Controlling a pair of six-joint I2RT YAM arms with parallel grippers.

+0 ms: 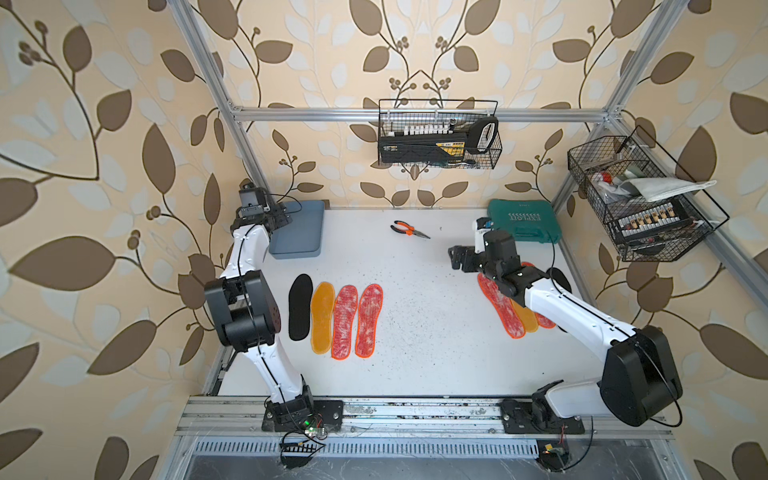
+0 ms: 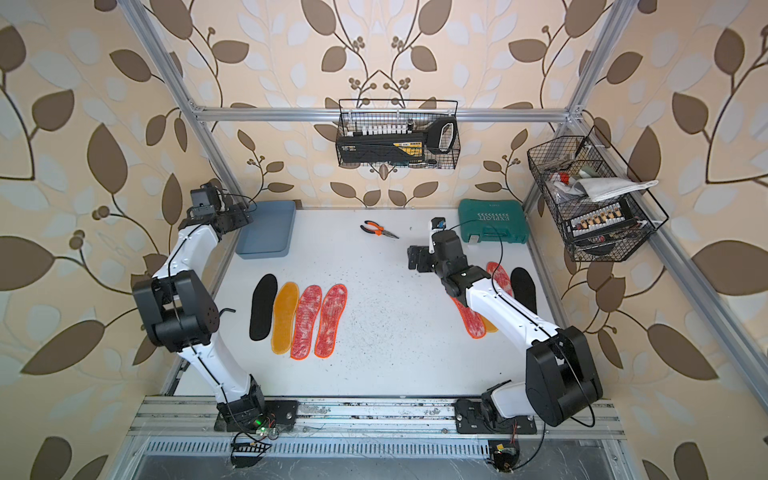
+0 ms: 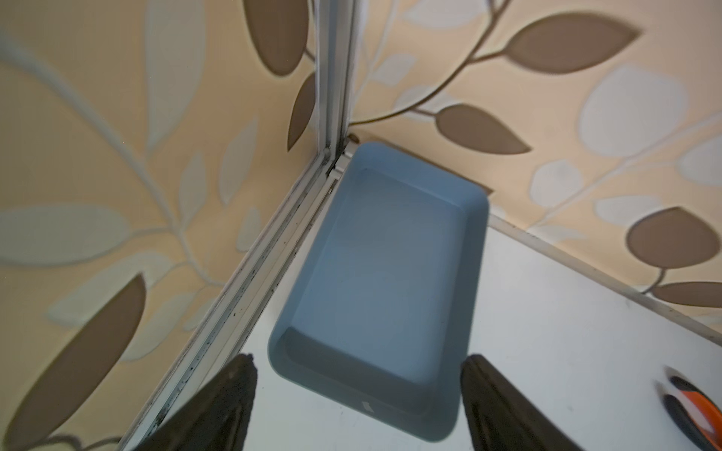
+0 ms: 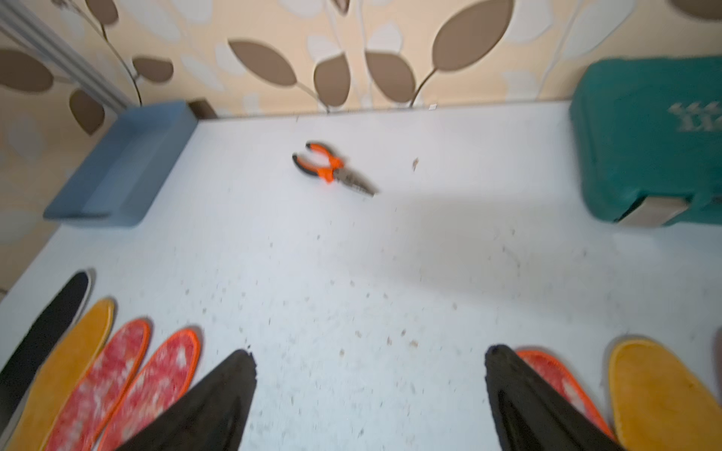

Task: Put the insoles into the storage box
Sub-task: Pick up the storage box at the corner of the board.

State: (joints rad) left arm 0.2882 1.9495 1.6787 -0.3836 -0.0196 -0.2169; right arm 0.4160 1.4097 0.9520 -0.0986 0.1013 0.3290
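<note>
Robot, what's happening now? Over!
Both open, empty: left hand by storage box, right hand above table. Box empty, insoles all on table. Loose pliers, not blocking.

Robot lab cell (mock workshop), alu frame (image 1: 332, 113), wallpaper panels (image 1: 104, 166); tool baskets (image 1: 439, 141)

Cameras: overhead stereo pair, two wrist units.
Both top views look steeply down on the whole table (image 1: 415, 365) from its front edge. The left wrist view faces the box (image 3: 375, 273) closely; the right wrist view looks across the table, sharing box and pliers (image 4: 332, 168).
</note>
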